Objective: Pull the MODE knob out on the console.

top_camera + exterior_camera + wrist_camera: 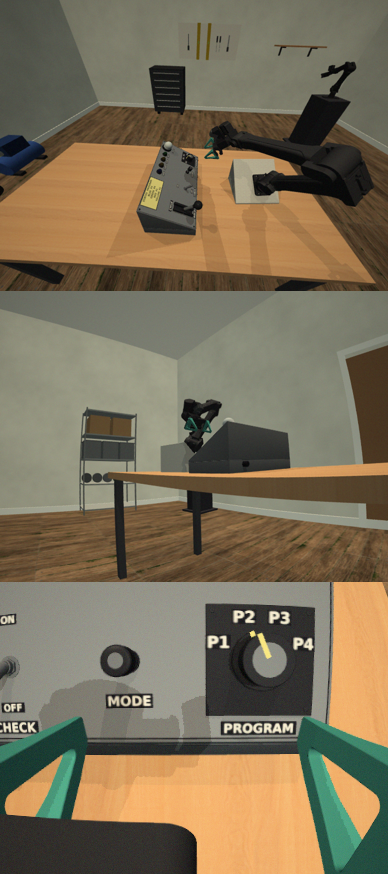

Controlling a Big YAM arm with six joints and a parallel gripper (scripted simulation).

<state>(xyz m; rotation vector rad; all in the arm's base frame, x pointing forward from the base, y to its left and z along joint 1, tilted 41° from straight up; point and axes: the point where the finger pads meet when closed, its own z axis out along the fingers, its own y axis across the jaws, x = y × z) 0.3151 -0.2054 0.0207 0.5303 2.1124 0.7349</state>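
Note:
The grey console (170, 191) stands on the wooden table. Its small black MODE knob (118, 660) sits on the panel left of the PROGRAM dial (265, 660), which points at P2; the knob also shows in the top view (189, 170). My gripper (211, 149) with green fingers is open and empty. It hovers just off the console's near edge, above the table, a short way from the panel. In the wrist view the fingers frame the panel's lower edge, with the MODE knob left of centre. The exterior view shows the gripper (197, 425) beside the console's sloped face.
On the console are a CHECK toggle (8, 667), a black ball lever (197, 205), a white ball knob (168, 145), a column of lamps (162, 162) and a yellow label (151, 193). A grey wedge block (254, 180) stands to the right, near the arm's base.

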